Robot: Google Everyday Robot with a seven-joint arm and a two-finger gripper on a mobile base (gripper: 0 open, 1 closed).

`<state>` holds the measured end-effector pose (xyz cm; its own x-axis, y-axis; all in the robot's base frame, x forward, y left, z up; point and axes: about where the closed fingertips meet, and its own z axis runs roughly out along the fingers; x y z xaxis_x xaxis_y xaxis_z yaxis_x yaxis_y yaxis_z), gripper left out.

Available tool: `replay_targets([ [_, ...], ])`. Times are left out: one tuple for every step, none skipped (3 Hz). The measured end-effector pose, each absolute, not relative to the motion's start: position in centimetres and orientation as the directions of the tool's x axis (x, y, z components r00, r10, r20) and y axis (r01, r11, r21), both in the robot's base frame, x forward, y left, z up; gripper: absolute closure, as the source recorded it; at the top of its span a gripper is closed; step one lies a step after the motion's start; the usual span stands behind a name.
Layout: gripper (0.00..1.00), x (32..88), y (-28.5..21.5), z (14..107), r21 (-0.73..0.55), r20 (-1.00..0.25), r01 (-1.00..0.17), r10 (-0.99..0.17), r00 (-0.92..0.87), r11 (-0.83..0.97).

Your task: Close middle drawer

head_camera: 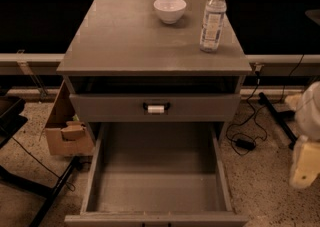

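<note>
The middle drawer [156, 193] is the wide, shallow grey drawer pulled far out of the grey cabinet [150, 41], and it is empty inside. Its front lies along the bottom edge of the view, so its handle is hidden. Above it sits the grey drawer with the white-tagged black handle [156, 107], nearly closed. My gripper [304, 163], cream and white, hangs low at the right edge, to the right of the open drawer and apart from it.
A white bowl [169, 9] and a clear water bottle [212, 18] stand on the cabinet top. A cardboard box [65, 133] sits on the floor at the left beside black stand legs [47, 193]. Black cables and an adapter [245, 142] lie on the floor at the right.
</note>
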<state>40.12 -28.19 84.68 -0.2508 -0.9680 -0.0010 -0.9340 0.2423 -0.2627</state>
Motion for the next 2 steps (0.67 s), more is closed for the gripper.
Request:
replay_targets([
  [0.00, 36.6, -30.6, 76.7, -0.195, 0.008, -0.941, -0.959, -0.282, 0.275],
  [0.00, 35.9, -30.8, 73.7, -0.137, -0.012, -0.940, -0.950, -0.313, 0.312],
])
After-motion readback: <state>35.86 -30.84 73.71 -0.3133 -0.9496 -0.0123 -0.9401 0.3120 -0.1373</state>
